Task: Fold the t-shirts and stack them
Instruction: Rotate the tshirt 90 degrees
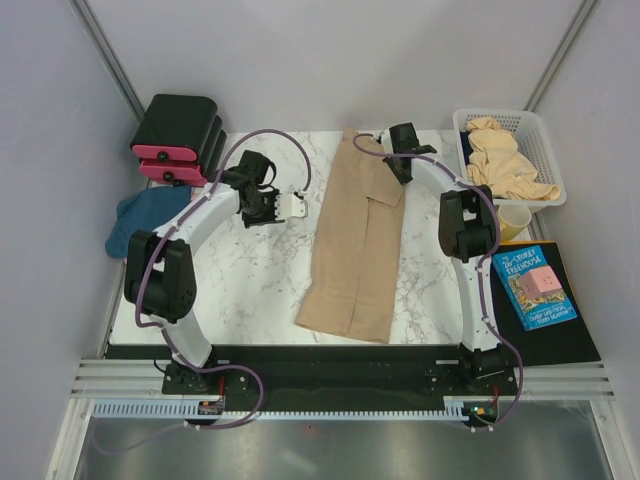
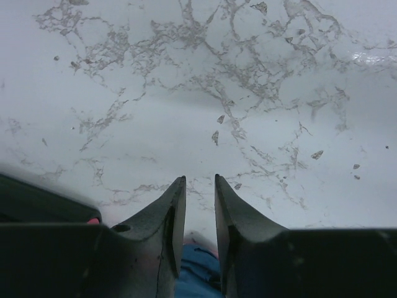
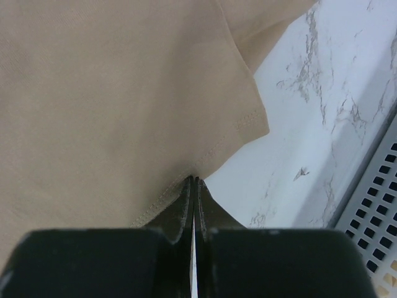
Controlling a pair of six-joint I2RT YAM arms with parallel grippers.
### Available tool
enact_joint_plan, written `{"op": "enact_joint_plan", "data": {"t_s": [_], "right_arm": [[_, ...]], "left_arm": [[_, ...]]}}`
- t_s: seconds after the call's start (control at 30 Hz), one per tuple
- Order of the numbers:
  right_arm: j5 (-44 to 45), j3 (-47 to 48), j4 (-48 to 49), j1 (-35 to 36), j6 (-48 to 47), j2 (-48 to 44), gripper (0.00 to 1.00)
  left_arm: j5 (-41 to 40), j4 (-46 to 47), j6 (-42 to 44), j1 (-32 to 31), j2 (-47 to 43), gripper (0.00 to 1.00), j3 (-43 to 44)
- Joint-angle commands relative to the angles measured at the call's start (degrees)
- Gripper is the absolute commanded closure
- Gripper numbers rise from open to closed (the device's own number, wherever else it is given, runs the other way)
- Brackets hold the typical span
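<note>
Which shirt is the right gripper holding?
The tan shirt spread flat mid-table; the right gripper is shut on its edge. Other tan shirts are crumpled in the basket, the blue shirt at left.

Bare white marbled surface (image 1: pixel 250 285) lies open left of the long tan cloth t-shirt (image 1: pixel 355 250). Stacked black-and-pink boxes (image 1: pixel 178 140) block the far-left corner. A white plastic mesh basket (image 1: pixel 500 114) walls the far-right edge, leaving a narrow strip.

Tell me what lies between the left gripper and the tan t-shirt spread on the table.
Only bare marble table: nothing sits between the left gripper and the tan t-shirt, as the top external view shows.
</note>
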Motion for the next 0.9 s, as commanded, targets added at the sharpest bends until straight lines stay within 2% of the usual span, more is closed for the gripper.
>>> {"op": "enact_joint_plan", "data": {"t_s": [0.0,0.47,0.73,0.87], "right_arm": [[0.2,2.7,0.9,-0.2,0.2,2.6,1.00],[1.4,6.9,2.1,4.4,-5.8,8.3,1.00],[12.6,9.5,8.9,5.1,-8.6,10.6,1.00],[19.1,6.9,11.6,4.7,-7.9,9.3,1.00]], "left_arm": [[-0.9,1.5,-2.4,0.6,-4.7,0.69,-0.1],[-1.1,2.9,-3.0,0.9,-5.6,0.75,-2.4],[0.4,3.2,-4.6,0.9,-4.3,0.76,-0.6],[0.9,3.6,-5.3,0.9,-4.5,0.76,-0.6]]}}
